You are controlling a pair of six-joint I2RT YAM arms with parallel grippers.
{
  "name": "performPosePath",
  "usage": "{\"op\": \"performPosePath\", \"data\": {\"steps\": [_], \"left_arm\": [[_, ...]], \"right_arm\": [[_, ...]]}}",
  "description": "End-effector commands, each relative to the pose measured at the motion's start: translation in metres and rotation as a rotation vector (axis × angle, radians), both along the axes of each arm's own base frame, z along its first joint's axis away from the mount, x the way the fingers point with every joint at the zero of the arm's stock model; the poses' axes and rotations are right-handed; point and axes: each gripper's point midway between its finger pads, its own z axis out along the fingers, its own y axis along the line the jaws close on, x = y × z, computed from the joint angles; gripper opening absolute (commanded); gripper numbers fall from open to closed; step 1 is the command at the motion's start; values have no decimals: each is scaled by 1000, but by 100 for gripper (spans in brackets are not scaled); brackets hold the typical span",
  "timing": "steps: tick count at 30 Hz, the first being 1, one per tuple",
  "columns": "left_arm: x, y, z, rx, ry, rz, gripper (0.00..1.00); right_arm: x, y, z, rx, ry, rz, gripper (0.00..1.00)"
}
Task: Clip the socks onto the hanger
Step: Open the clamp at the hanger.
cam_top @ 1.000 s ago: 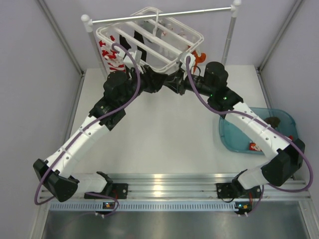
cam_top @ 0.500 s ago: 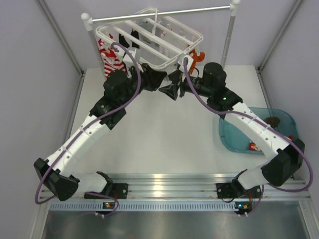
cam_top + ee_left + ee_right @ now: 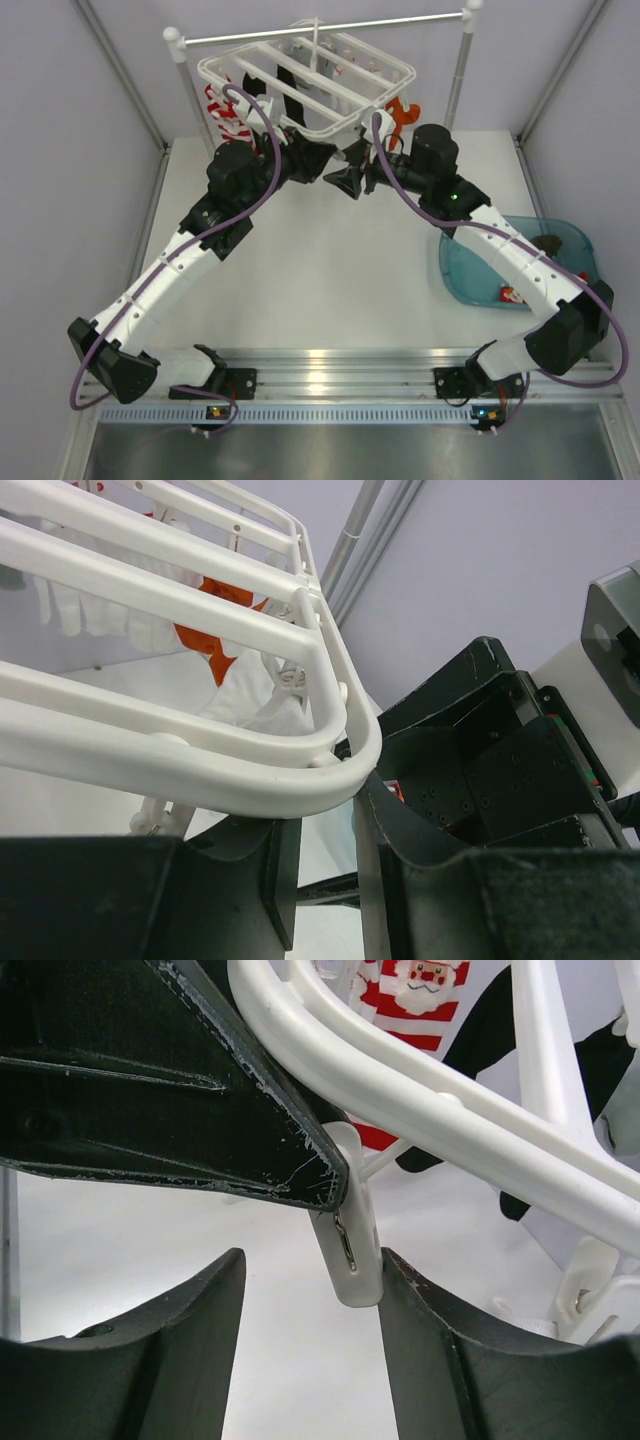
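Socks in a dark shade (image 3: 291,98) hang clipped under the hanger (image 3: 345,62), a white frame with crossbars that hangs by its hook from the grey rail (image 3: 330,27) at the far end of the table (image 3: 300,270). A red-and-white striped sock (image 3: 224,118) hangs at the frame's left side and an orange sock (image 3: 401,112) at its right. Both arms reach to the near edge of the frame, tips close together. The left gripper (image 3: 318,160) sits just under the frame's near right corner; in its wrist view the fingers (image 3: 275,875) are nearly closed, with the rounded corner of the frame reaching down into the gap, so it most likely grips the frame. The right gripper (image 3: 350,180) is released: its wrist view shows a dangling white clip (image 3: 350,1240) hanging down between the two parted fingers (image 3: 440,1360), close to the right one, though contact cannot be made out. The tip of a left-arm finger lies against the top of that clip. Well apart, at the right of the table, a blue bin (image 3: 458,285) holds a red sock (image 3: 510,295) near its near edge and a brown-grey sock (image 3: 548,242) toward its far side.
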Motion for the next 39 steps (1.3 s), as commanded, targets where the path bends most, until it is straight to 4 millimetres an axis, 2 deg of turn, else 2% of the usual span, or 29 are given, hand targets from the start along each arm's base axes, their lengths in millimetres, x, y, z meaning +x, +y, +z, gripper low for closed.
{"op": "performPosePath", "data": {"steps": [1, 7, 12, 13, 14, 16, 17, 19, 21, 24, 30, 39], "left_arm": [[-9, -2, 28, -45, -58, -36, 0], [-9, -4, 30, -46, -61, -45, 0], [-10, -6, 29, -46, -56, -54, 0], [-10, -6, 29, -45, -55, -59, 0], [-11, -7, 29, -46, -57, -64, 0], [-10, -8, 28, -43, -58, -63, 0], [-10, -7, 28, -42, -58, -59, 0], [-8, -6, 29, -46, -61, -51, 0], [-7, -7, 31, -51, -69, -46, 7], [-5, -7, 36, -61, -82, -42, 11], [0, -9, 37, -72, -87, -33, 22], [5, -9, 48, -91, -119, -20, 30]], "right_arm": [[2, -7, 46, 67, -140, -25, 53], [16, -10, 55, 34, -259, -72, 46], [19, -6, 55, 9, -308, -66, 31], [18, -4, 54, 6, -310, -59, 27], [17, -4, 55, 4, -320, -57, 18], [14, -2, 58, 10, -326, -44, 9], [13, -2, 57, 10, -325, -39, 0], [7, 1, 58, 11, -328, -15, 0], [3, 2, 58, 13, -324, -4, 0], [-4, 4, 59, 21, -305, 14, 0], [-9, 7, 58, 40, -253, 31, 0], [-11, 11, 60, 73, -194, 43, 0]]}}
